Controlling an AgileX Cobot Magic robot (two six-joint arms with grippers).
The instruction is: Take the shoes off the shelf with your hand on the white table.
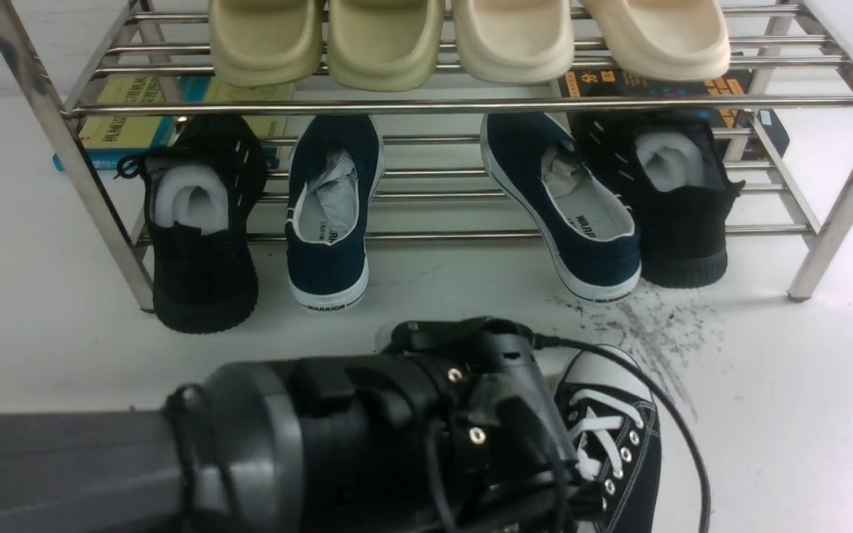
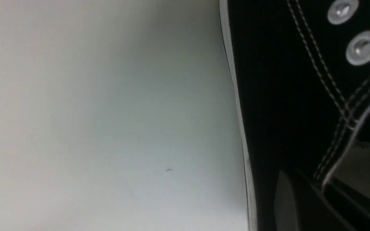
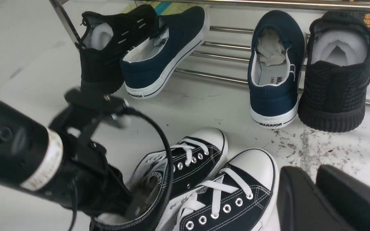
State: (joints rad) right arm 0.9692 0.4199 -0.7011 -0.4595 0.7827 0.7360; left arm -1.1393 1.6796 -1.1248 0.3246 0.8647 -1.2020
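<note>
Grey, tube-shaped left arm (image 1: pixel 64 466) fills the foreground of the front view, and its black left gripper (image 3: pixel 133 202) dips into the mouth of one shoe. The pair of black canvas lace-up sneakers (image 3: pixel 191 166) with white laces and white rubber toe caps stands on the large white table (image 1: pixel 804 414). They are side by side and touching, toes towards the two-tier stainless-steel rod shelf (image 1: pixel 471 104) and clear of its rods. A patch of dark scuff streaks (image 1: pixel 649 326) lies just beside them.

From the left wrist, one finger sits against the outside of the canvas wall with the shoe's lining showing past the collar. I therefore read the left claw as pinched together on that sneaker's collar (the inner finger itself is hidden). The black right gripper (image 3: pixel 315 175) hangs well above the table, its jaws slightly apart with nothing between them.

On the lower tier only the navy slip-on shoes (image 1: pixel 330 244) and the all-black knit shoes (image 1: pixel 201 259) stand, with cream foam slippers (image 1: pixel 389 44) above.

By my judgement the task is nearly done, since both sneakers are down. What is left is for the left claw to let go and lift clear.
</note>
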